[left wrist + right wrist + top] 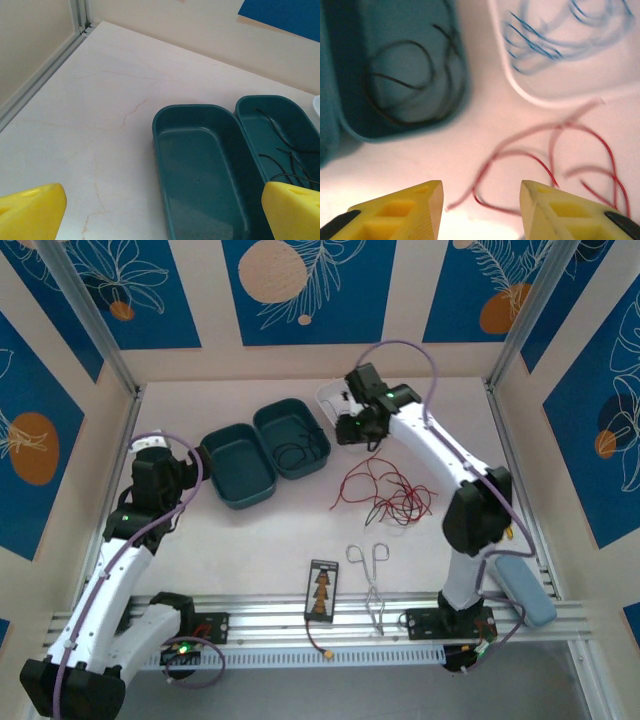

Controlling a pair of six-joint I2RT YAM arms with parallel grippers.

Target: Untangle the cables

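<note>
My right pincer (480,210) stood part open, gripping nothing. Red cables (520,155) sprawled on the table just ahead of its tips, one loose end beside a fingertip. Ahead-left, a black cable (410,85) lay in a teal tray (395,25). Ahead-right, blue cables (555,35) lay in a white tray (507,70). My left pincer (160,215) gaped wide, empty, with a second teal tray (200,165) just ahead.
</note>
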